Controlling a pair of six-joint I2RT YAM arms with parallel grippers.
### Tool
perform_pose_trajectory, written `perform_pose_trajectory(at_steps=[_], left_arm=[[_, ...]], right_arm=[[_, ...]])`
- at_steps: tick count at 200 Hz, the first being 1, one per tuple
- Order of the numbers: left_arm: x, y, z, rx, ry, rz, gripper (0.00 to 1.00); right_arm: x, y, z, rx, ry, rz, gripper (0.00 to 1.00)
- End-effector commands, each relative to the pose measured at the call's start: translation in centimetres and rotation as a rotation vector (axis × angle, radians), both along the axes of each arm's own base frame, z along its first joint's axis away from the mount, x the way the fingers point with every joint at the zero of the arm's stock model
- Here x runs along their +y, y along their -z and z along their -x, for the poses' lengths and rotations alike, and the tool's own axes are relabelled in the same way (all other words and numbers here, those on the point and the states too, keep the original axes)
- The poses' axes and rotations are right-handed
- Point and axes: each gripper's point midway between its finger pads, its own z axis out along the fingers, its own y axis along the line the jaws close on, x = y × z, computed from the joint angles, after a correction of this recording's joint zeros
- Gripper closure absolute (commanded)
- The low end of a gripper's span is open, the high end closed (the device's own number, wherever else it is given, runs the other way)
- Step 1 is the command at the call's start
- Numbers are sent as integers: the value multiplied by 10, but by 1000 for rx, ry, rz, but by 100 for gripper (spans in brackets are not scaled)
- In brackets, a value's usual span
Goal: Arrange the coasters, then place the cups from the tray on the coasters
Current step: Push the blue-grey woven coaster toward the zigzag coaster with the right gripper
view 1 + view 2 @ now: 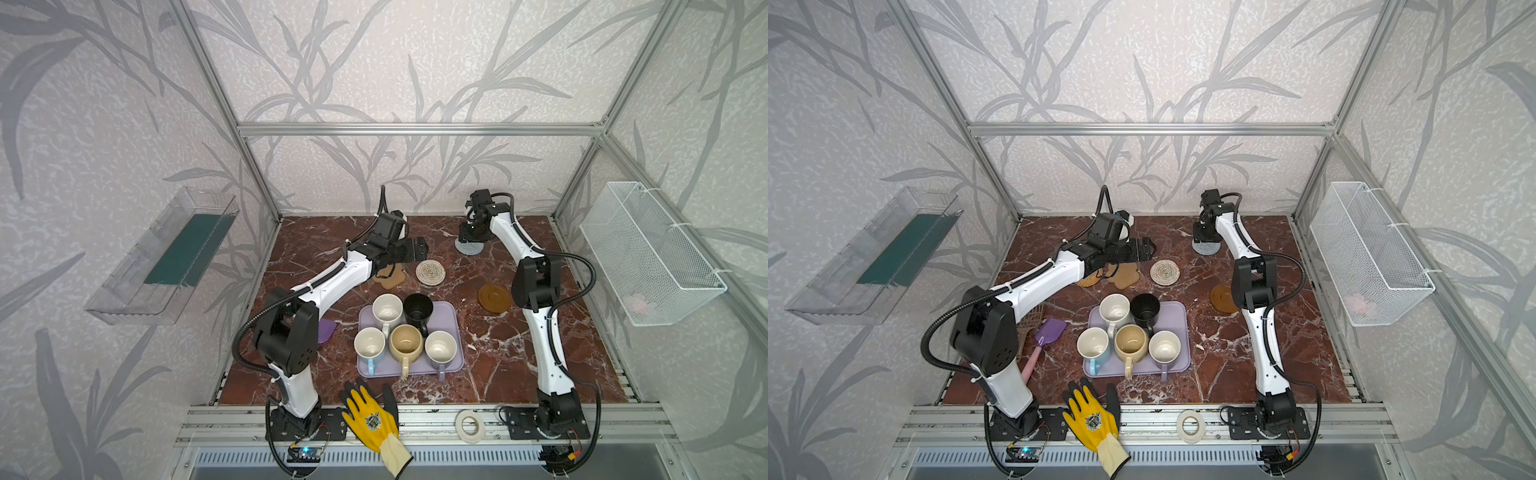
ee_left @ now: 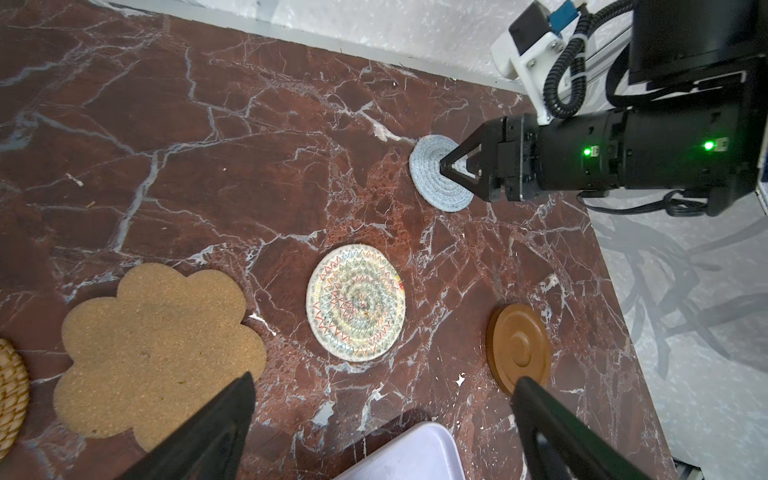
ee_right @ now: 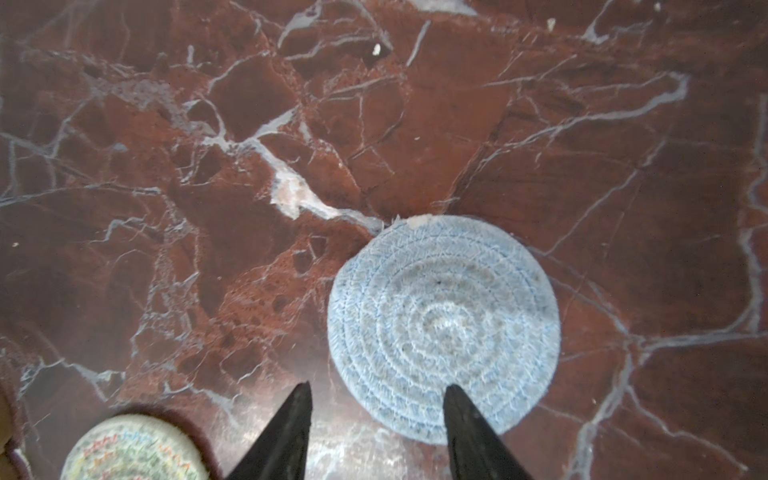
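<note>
Marble top [image 1: 498, 357]: right claw [image 3: 378, 385] at grey-blue coaster [image 3: 442, 328]; glove [image 1: 368, 415] emblem (unreadable).

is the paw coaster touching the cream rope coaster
Apart: the left wrist view shows bare marble between the paw coaster and the cream rope coaster.

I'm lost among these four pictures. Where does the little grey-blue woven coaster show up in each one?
Both top views: the grey-blue coaster lies far back, right of centre.
Left wrist view: small and distant, with the right gripper reaching over it.
Right wrist view: close up, the biggest thing shown.
Shared landmark: the cream rope coaster, visible near it in every view.
</note>
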Motion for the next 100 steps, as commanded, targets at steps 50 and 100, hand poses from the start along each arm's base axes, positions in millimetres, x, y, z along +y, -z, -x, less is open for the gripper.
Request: perform_pose_trajectory(at_steps=[50, 100], left_arm=[[-5, -7, -6, -22, 10, 1, 1], [-5, -5, -7, -13, -10, 18, 2]], right_arm=[[-4, 27, 0, 48, -14, 31, 49], [-9, 48, 13, 129, -8, 54, 53]])
